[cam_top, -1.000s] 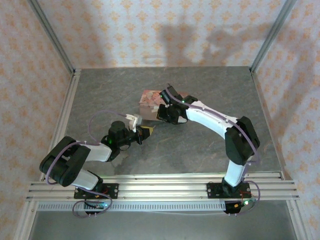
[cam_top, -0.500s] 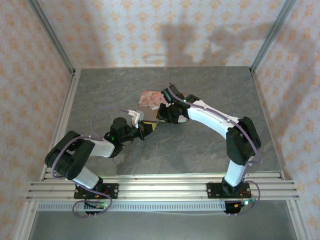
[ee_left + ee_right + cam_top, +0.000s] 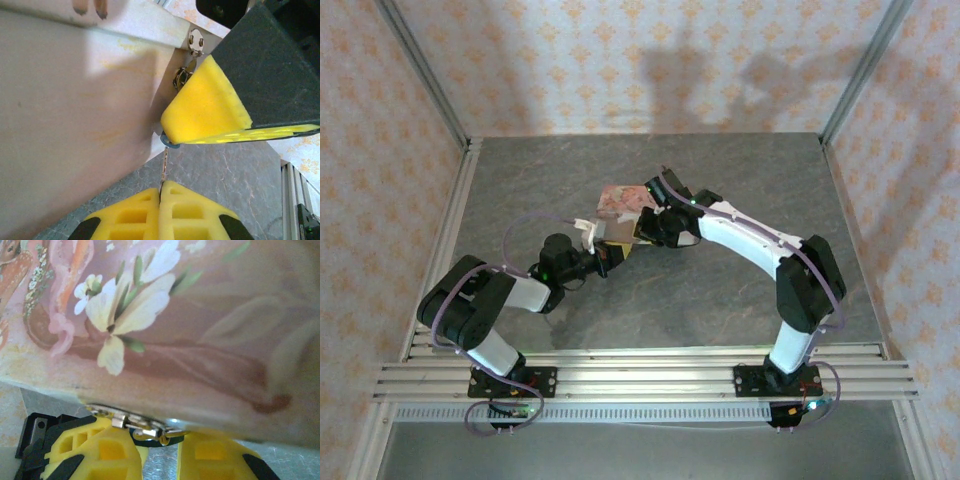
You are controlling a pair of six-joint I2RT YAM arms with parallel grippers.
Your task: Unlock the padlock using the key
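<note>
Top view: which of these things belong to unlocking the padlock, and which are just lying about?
In the job: the padlock, the key, left gripper pinching the key, right gripper at the padlock, pink box carrying the hasp.
Merely around: grey table, patterned walls, metal rails in front.

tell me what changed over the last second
The left arm swung its elbow in toward the middle, and its tool edged up toward the pink box, now shut on the key. The right tool and the box stayed put.
</note>
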